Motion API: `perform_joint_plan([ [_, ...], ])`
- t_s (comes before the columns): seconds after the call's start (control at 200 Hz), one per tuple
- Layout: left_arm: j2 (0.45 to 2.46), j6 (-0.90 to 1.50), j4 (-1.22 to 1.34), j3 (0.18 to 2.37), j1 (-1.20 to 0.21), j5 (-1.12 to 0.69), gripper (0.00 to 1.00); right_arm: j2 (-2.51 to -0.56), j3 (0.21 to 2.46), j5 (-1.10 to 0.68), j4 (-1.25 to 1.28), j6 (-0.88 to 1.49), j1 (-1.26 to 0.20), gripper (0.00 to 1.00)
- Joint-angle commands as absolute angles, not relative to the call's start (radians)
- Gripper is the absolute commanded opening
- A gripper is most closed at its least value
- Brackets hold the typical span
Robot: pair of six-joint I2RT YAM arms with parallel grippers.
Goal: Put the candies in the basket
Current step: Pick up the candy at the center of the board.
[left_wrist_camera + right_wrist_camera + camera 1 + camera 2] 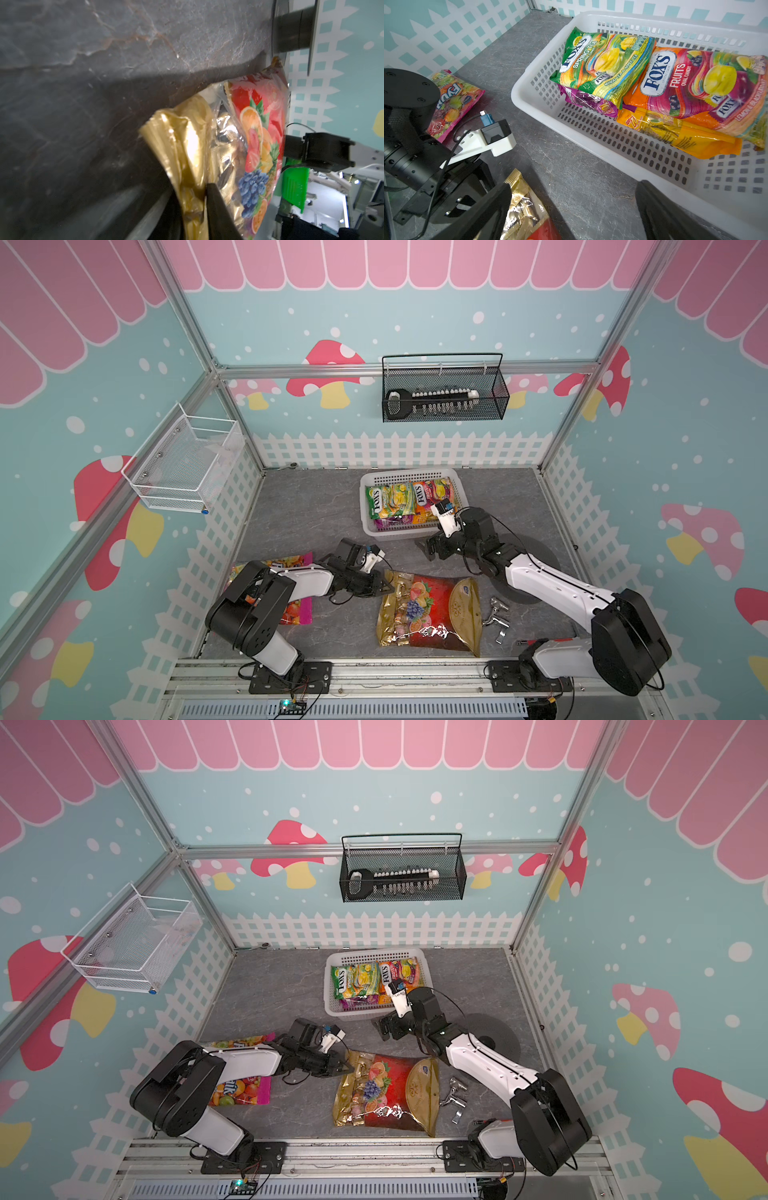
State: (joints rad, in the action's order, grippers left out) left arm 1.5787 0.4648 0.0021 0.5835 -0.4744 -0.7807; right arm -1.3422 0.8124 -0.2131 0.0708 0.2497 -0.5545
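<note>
The large red-gold fruit-printed candy bag (428, 614) (386, 1094) lies flat near the front. My left gripper (388, 587) (347, 1065) (199, 199) is shut on its crumpled gold corner (187, 145). The white basket (365, 506) (330, 986) (529, 112) at the back holds the green bag (390, 499) (602, 62), the orange FOX'S bag (432, 493) (695, 83), the purple bag (587, 101) and the yellow-orange bag (675, 131). My right gripper (430, 549) (574, 185) hangs open and empty beside the basket's near rim. The clear multicoloured pink-edged bag (241, 1090) (454, 101) lies partly under my left arm.
Small shiny metal parts (496, 616) lie right of the red-gold bag. A black round disc (536, 560) sits under my right arm. A black wire basket (444, 389) hangs on the back wall and a white wire basket (183, 464) on the left wall.
</note>
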Motion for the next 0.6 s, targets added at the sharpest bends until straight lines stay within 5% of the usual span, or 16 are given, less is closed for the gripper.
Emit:
perform_joint_plan([
  [0.0, 1.504, 0.443, 0.044, 0.581, -0.485, -0.826, 0.0, -1.31, 0.787, -0.243, 0.128, 0.22, -0.548, 0.99],
  [0.34, 1.204, 0.421, -0.118, 0.776, -0.46, -0.839, 0.0, -1.273, 0.821, -0.381, 0.198, 0.097, -0.548, 0.99],
  [0.595, 1.132, 0.729, -0.125, 0.929, -0.46, -0.758, 0.0, -1.295, 0.946, -0.547, 0.066, -0.074, -0.548, 0.99],
])
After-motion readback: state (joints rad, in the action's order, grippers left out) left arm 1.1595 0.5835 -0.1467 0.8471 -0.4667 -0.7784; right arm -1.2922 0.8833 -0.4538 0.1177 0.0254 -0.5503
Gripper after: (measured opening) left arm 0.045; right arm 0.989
